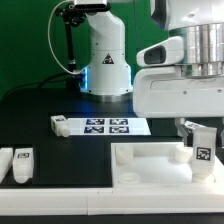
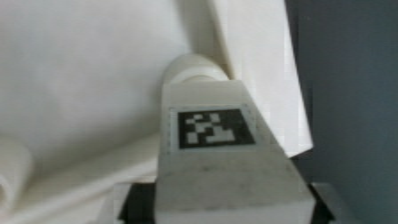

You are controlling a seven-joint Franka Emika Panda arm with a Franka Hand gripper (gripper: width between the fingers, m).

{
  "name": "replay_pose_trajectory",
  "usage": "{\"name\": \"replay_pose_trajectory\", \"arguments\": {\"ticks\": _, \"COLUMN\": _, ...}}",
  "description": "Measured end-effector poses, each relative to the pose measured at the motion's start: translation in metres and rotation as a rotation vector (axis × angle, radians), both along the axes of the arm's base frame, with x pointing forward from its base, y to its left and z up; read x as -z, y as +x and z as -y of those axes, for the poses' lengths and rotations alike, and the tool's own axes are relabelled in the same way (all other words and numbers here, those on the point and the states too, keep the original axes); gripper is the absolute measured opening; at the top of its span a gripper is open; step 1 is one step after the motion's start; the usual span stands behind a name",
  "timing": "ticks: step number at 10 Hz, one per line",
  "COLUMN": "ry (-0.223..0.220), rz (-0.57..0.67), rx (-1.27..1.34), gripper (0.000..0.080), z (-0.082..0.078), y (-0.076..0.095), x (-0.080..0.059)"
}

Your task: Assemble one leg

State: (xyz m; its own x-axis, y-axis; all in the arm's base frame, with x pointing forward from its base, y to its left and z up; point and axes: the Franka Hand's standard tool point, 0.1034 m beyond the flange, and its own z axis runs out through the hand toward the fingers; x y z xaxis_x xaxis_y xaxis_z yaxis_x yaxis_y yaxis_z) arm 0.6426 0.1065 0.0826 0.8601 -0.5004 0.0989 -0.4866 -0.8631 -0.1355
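the leg (image 1: 200, 150) is a short white rectangular block. it stands upright, its upper end pinched between the fingers of the claw (image 1: 199, 130) and its body reaching straight down below them. a black-and-white square tag sits on the side facing the exterior camera. the wrist view shows a tag on another face, and the end farthest from the claw looks rounded. a second leg (image 1: 22, 163) lies flat, well away from the claw toward the exterior view's left.
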Motion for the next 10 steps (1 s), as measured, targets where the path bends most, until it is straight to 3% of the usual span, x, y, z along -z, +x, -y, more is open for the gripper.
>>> {"name": "replay_pose_trajectory", "arguments": {"ticks": 2, "ry": 0.06, "rz": -0.065, "rx": 0.336, "gripper": 0.0293, "z": -0.0022, "y": -0.0041, "x": 0.0013}}
{"name": "replay_pose_trajectory", "arguments": {"ticks": 3, "ry": 0.121, "rz": -0.095, "rx": 0.52, "gripper": 0.0292, "z": -0.0016, "y": -0.004, "x": 0.0019}}
{"name": "replay_pose_trajectory", "arguments": {"ticks": 4, "ry": 0.142, "rz": -0.106, "rx": 0.62, "gripper": 0.0291, "z": -0.0016, "y": -0.0044, "x": 0.0023}}
{"name": "replay_pose_trajectory", "arguments": {"ticks": 8, "ry": 0.143, "rz": -0.107, "rx": 0.631, "gripper": 0.0298, "z": -0.0033, "y": -0.0049, "x": 0.0026}}
{"name": "replay_pose_trajectory", "arguments": {"ticks": 9, "ry": 0.098, "rz": -0.09, "rx": 0.441, "gripper": 0.0512, "z": -0.0075, "y": -0.0057, "x": 0.0024}}
{"name": "replay_pose_trajectory", "arguments": {"ticks": 10, "ry": 0.058, "rz": -0.106, "rx": 0.203, "gripper": 0.0612, "z": -0.0103, "y": -0.0082, "x": 0.0024}}
